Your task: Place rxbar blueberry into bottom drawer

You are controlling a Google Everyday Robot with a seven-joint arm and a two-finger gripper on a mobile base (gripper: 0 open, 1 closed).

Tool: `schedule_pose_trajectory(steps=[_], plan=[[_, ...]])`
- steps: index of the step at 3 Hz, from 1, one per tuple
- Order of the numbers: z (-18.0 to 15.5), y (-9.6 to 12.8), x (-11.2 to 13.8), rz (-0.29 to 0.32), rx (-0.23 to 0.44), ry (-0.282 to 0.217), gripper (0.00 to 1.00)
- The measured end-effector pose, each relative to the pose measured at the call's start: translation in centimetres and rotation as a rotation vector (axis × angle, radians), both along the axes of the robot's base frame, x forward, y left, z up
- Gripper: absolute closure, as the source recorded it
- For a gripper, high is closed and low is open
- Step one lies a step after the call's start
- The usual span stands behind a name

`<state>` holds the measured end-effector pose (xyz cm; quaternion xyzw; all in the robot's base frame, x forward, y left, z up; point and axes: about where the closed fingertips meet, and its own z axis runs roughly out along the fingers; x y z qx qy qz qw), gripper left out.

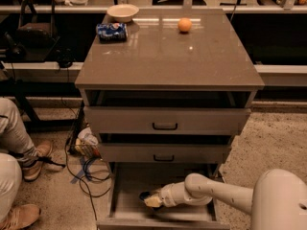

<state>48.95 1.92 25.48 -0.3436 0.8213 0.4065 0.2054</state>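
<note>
The bottom drawer (128, 183) is pulled out at the foot of the grey-brown cabinet. My arm reaches into it from the lower right. My gripper (149, 199) hangs low over the left part of the drawer floor. A small dark bar end, the rxbar blueberry (144, 195), sticks out at its tip; most of the bar is hidden by the fingers. The gripper is opening around it, just above or touching the floor; I cannot tell which.
The two upper drawers (165, 120) stand slightly open above my arm. On the cabinet top are a blue can, a pale bowl (123, 12) and an orange (184, 25). A seated person's legs (12, 133) and loose cables (84, 169) are on the left.
</note>
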Motion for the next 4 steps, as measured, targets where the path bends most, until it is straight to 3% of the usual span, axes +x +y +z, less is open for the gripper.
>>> schedule_pose_trajectory(steps=[2, 3, 4], plan=[[-3.8, 1.0, 1.4, -0.090, 0.029, -0.005, 0.17], [-4.6, -0.8, 1.5, -0.132, -0.003, -0.015, 0.00], [-4.5, -6.4, 0.6, -0.211, -0.079, -0.021, 0.00]])
